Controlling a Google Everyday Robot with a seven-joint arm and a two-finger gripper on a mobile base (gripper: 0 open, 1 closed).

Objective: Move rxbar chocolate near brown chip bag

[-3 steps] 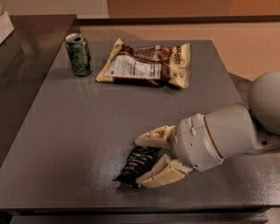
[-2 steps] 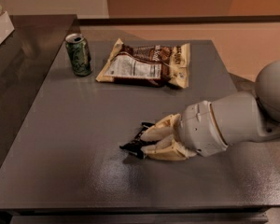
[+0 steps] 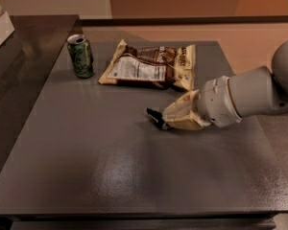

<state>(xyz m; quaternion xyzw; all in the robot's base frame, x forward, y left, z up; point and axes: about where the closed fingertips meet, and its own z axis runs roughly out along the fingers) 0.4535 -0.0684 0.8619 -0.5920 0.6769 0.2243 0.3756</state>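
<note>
The small, flat, black-wrapped rxbar chocolate (image 3: 155,117) sits just right of the frame's centre, pinched at one end between the cream-coloured fingers (image 3: 183,106) of the gripper (image 3: 166,120). Only its dark left end pokes out. The fingers are drawn narrow onto the bar, probably so that it can be carried rather than pushed. It looks raised slightly off the grey table (image 3: 110,176), though I cannot tell that for sure.

The large, crinkly, dark brown chip bag (image 3: 151,66) with cream ends lies flat in the upper middle of the frame, label panel up, near the bar but apart from it. A green soda can (image 3: 81,55) stands upright to the bag's left, out of the way.

The white, rounded arm (image 3: 245,97) enters from the right edge and slants down toward the table, wrist pointing left. That pose suits a short carry up-frame toward the bag.
</note>
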